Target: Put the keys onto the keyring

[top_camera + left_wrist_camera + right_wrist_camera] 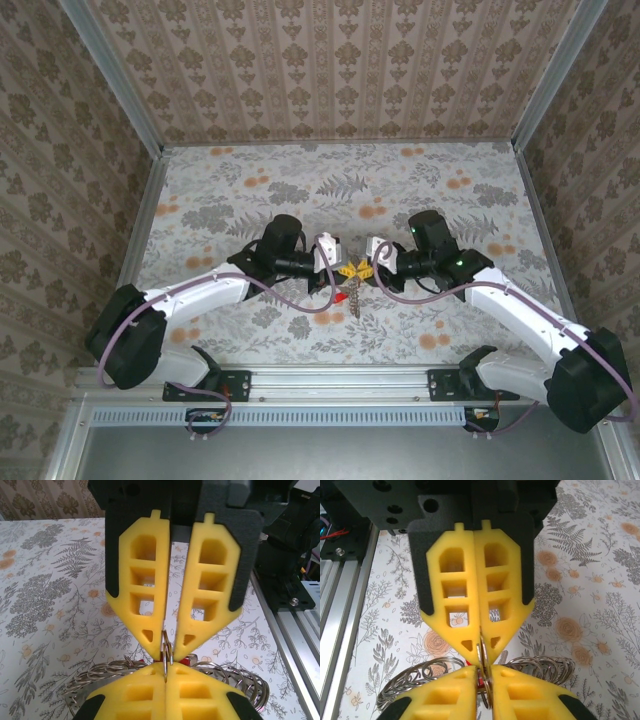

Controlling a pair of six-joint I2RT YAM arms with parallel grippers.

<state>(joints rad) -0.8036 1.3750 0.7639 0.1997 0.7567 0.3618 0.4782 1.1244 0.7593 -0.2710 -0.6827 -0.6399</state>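
pinching the keyring [168, 653] tip to tip — left gripper [169, 641] closed on it, right gripper still closing.

Top view high, looking down, wrist views close, facing each other, sharing the keyring [245, 682]

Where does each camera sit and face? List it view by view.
Top external: above and behind the arms, looking down on the table; both arms show, left tool meeting right tool.
Left wrist: on the left arm, facing the right tool past its own fingers.
Right wrist: mirrored, facing the left tool.
Shared: both wrist views see the small ring and keyring.
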